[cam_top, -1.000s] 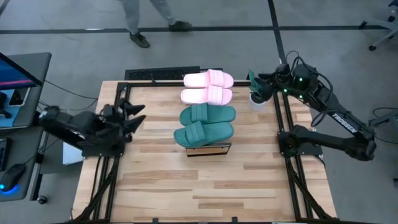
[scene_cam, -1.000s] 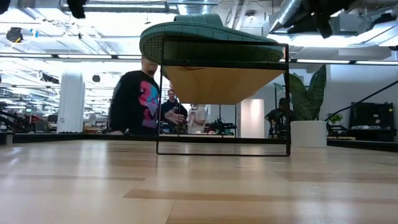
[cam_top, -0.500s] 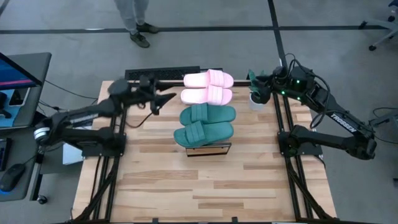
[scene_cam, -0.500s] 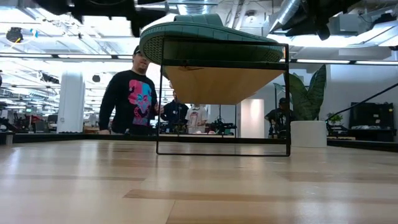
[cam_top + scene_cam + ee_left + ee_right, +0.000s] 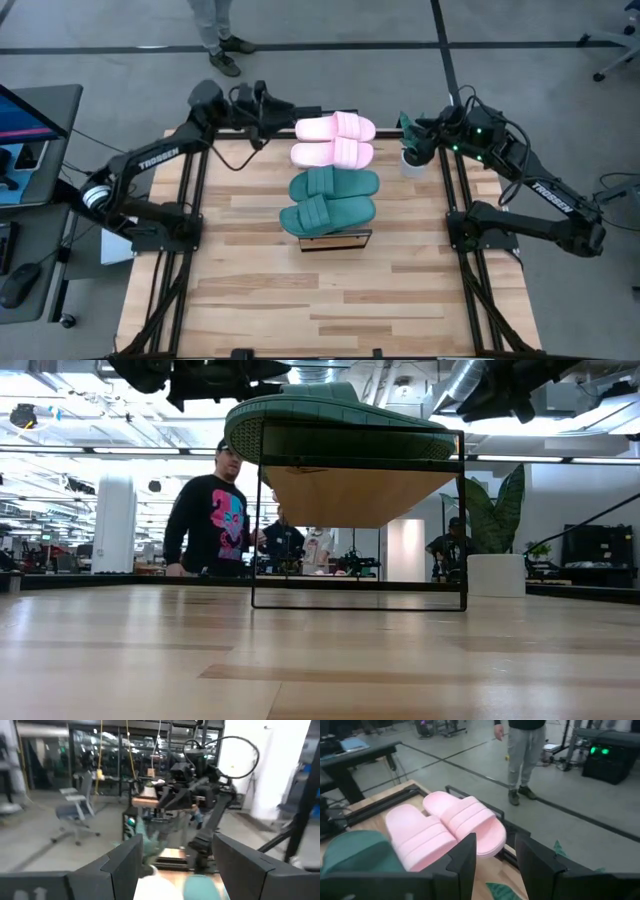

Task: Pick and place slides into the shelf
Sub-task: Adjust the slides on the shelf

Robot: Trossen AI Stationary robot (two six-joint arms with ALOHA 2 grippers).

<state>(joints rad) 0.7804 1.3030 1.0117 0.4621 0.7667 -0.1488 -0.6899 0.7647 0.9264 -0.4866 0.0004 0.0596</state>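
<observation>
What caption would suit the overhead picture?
Two pink foam slides and two teal ones lined up on a narrow wooden shelf between two robot arms.

Two pink slides (image 5: 334,139), two teal slides (image 5: 330,200), one shelf (image 5: 336,241), two arms.

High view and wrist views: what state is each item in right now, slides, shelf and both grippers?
Pink slides: both lying strap-up, side by side on the shelf's far end.
Teal slides: both strap-up on the shelf, nearer end.
Shelf: upright on the table, holding all four slides.
Left gripper: open, empty, raised beside the pink slides.
Right gripper: open, empty, at the table's far right edge.
</observation>
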